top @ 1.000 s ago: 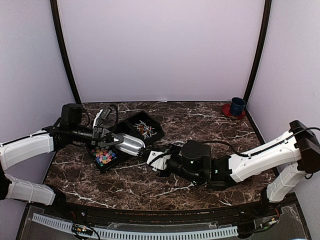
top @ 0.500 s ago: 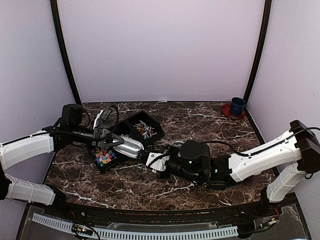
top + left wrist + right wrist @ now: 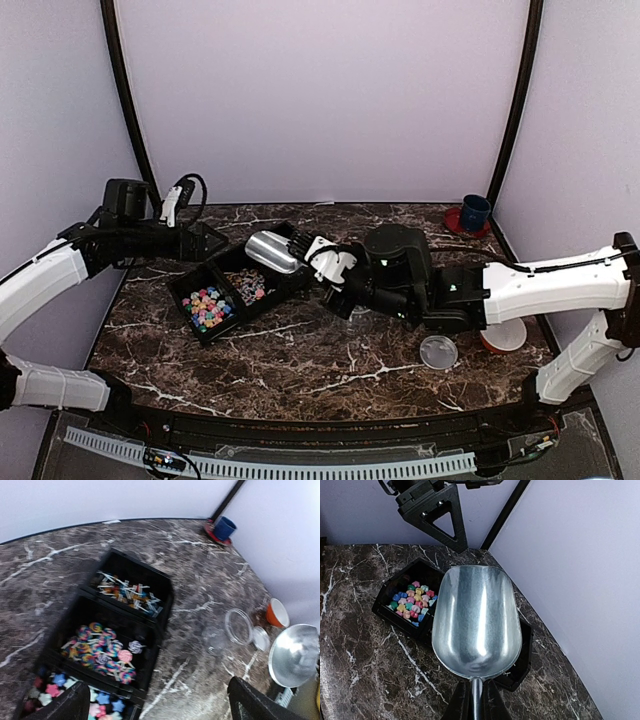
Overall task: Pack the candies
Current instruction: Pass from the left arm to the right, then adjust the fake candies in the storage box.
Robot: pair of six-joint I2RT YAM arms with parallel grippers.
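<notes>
Three sorts of candies (image 3: 105, 650) are kept in the black tray (image 3: 395, 618), one sort to each compartment: stick pieces at the far end, swirled lollipops in the middle, pastel stars at the near end. The metal scoop (image 3: 477, 620) is clamped by its handle between the fingers of the right gripper (image 3: 472, 705) and is held over the tray's far part. The left gripper (image 3: 205, 241) is held beyond the tray's far left side, jaws spread wide apart. A clear round lid (image 3: 438, 352) and an orange cup (image 3: 276, 612) are set on the marble table (image 3: 300, 375), right of the tray.
</notes>
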